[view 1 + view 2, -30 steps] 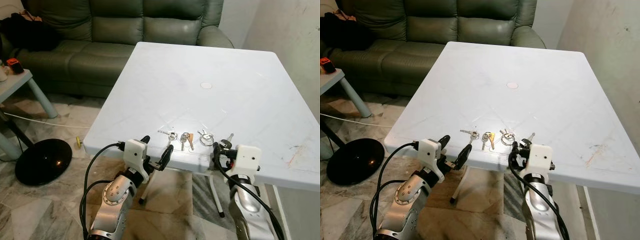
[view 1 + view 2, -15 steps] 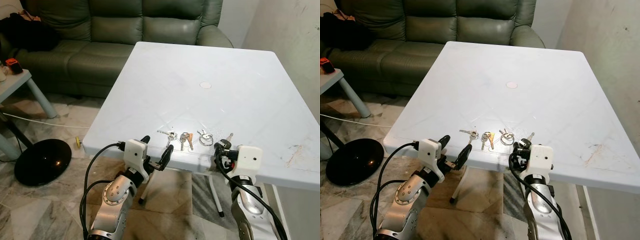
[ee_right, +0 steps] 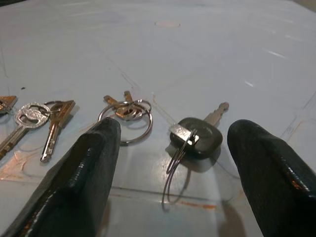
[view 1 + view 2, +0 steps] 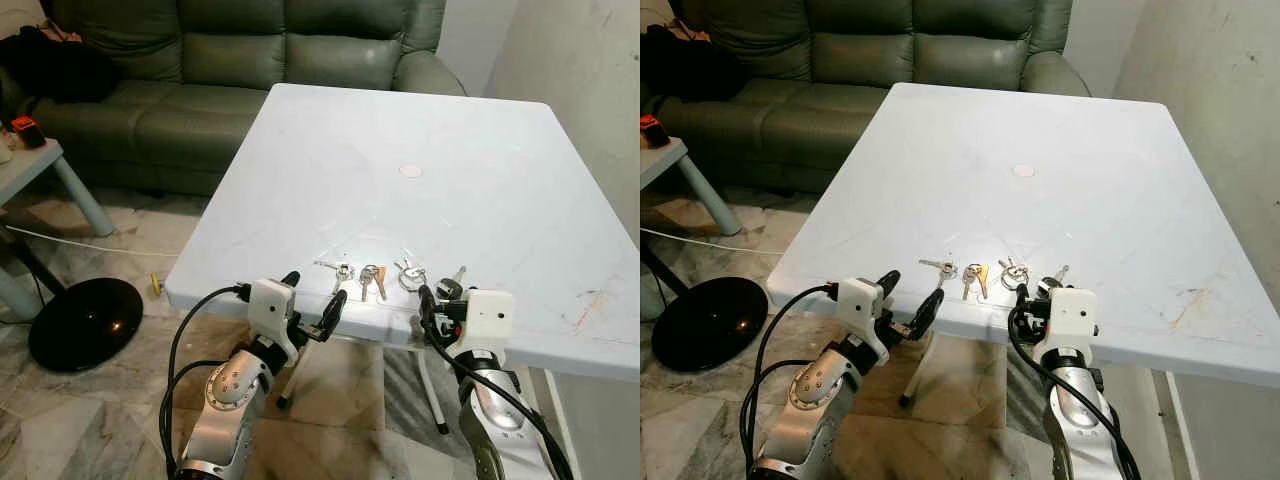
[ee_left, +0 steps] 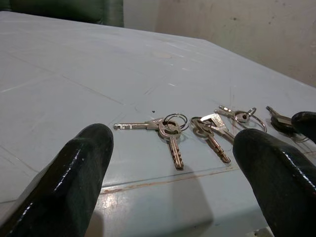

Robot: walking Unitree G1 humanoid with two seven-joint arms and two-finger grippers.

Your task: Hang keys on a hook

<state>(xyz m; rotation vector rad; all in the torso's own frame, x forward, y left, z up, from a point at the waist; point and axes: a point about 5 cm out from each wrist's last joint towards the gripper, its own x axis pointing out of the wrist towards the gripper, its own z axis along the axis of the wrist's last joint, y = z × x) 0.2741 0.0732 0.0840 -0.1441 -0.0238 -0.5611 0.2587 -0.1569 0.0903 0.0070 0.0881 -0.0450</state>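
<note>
Several keys lie in a row near the front edge of the white table (image 4: 400,120): a silver pair (image 5: 168,129), a brass and silver pair (image 5: 211,129), a ring with small keys (image 3: 126,112), and a black-headed key (image 3: 198,134) with a wire loop. My left gripper (image 4: 313,298) is open at the table's front edge, level with the silver pair, touching nothing. Just short of the black-headed key, my right gripper (image 3: 177,163) is open, with the key in line between its fingers (image 3: 81,180).
A green sofa (image 4: 240,60) stands behind the table. On the floor at the left are a black round base (image 4: 85,322) and a cable. A small pale side table (image 4: 35,165) is at the far left. A wall (image 4: 590,80) runs along the right.
My right gripper has shifted slightly left and forward towards the black-headed key. The left gripper and the keys are where they were.
</note>
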